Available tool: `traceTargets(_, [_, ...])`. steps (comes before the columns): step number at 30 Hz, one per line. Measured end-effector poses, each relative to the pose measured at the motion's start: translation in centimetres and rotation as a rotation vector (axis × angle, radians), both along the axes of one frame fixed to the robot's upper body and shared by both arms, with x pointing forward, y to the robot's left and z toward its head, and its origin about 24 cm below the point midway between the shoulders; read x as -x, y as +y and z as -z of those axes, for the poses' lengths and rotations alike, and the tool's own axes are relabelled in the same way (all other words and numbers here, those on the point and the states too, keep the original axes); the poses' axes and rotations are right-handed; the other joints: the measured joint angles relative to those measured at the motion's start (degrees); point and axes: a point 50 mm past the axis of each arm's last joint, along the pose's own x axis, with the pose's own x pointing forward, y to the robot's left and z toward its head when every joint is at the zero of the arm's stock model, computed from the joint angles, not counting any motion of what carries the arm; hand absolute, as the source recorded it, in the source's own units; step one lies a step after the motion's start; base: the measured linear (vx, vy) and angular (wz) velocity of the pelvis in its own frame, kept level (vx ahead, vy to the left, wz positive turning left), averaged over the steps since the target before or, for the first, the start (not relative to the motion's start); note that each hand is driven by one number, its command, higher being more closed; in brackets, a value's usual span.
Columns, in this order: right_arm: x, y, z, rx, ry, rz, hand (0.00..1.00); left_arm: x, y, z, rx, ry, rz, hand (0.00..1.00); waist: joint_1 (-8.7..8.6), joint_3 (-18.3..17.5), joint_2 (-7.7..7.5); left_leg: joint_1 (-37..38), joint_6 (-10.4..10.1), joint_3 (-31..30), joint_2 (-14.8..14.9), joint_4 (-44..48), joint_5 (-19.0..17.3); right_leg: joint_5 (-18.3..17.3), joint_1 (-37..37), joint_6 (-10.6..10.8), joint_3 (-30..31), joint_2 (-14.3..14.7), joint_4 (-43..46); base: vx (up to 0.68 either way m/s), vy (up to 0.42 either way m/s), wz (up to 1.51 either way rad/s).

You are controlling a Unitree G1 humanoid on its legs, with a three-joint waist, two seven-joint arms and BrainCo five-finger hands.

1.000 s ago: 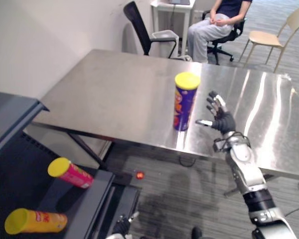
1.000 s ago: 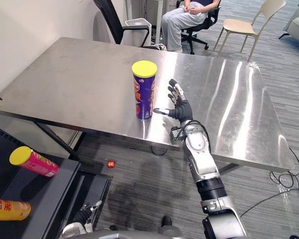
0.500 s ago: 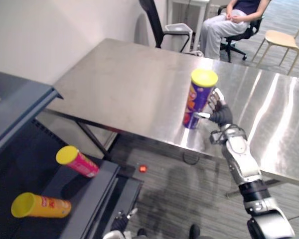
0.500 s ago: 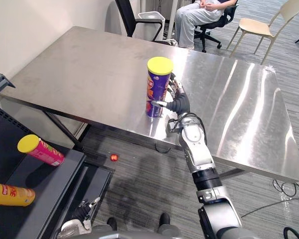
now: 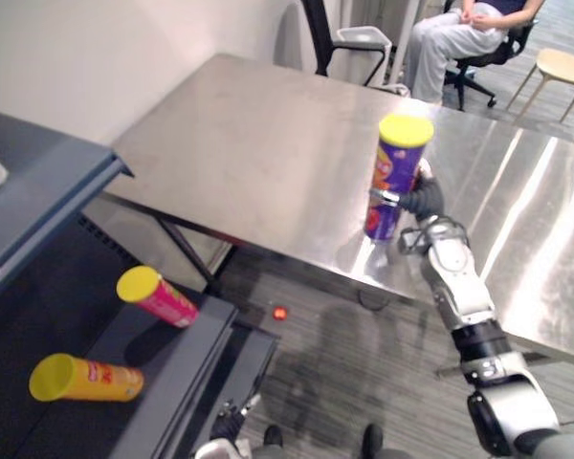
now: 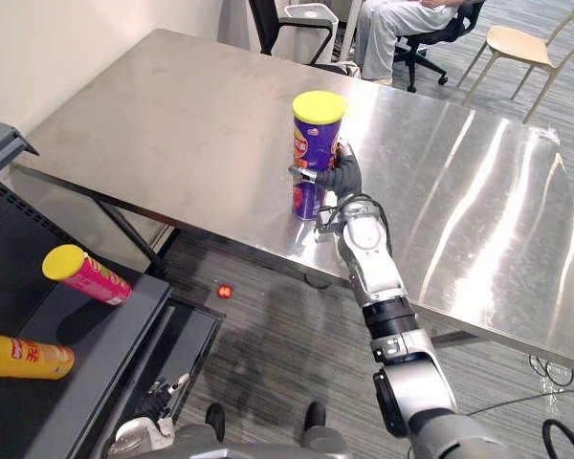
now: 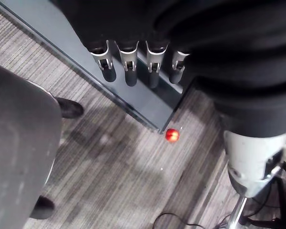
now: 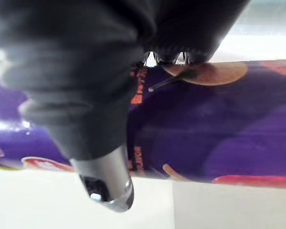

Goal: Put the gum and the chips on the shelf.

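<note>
Chips: the purple chips can [image 6: 314, 139] stands upright on the steel bench [image 6: 172, 115], near the front edge, with its yellow lid [image 6: 319, 105] on.
Right hand: the right hand [image 6: 342, 179] is at the can's lower half. Its thumb [image 6: 302, 173] lies across the front and the fingers pass round the back, so it is wrapped on the can. The can is not yet lifted.
Left hand: the left hand [image 7: 130, 71] hangs low beside the shelf's edge, above the carpet, fingers straight and holding nothing.
Shelf: the dark shelf [image 6: 96, 344] is at the robot's left, lower than the bench. A pink can [image 6: 86, 275] and a yellow can [image 6: 24, 356] stand upright on it.
Floor: a small red object [image 7: 171, 135] lies near the shelf's corner.
Handling: probably a light, stiff tube with a glossy, slippery wall. Being tall and narrow it should tip easily, and a hard squeeze may dent it and crush the chips.
Hold: best round the middle of the tube, thumb opposite the fingers, and not by the lid, which may pop off.
Risk: it could slide in the hand on the swing over to the shelf.
</note>
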Motion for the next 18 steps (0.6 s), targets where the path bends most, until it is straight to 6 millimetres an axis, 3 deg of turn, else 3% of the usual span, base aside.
traceTargets(14, [0.1, 0.4, -0.6, 0.019, -0.022, 0.000, 1.00, -0.1, 0.0, -0.1, -0.007, -0.003, -0.005, 0.00, 0.27, 0.1, 0.01, -0.4, 0.1, -0.2, 0.3, 0.5, 0.1, 0.1, -0.1, 0.1, 0.1, 0.0, 0.0, -0.02, -0.010, 0.01])
traceTargets(18, [1.3, 1.0, -3.2, 0.009, -0.142, -0.032, 1.00, -0.1, 0.0, -0.1, -0.007, -0.003, -0.006, 0.00, 0.28, 0.1, 0.05, -0.4, 0.1, 1.1, 0.6, 0.9, 0.1, 0.3, -0.6, -0.1, 1.2, 0.1, 0.0, -0.05, -0.018, -0.14])
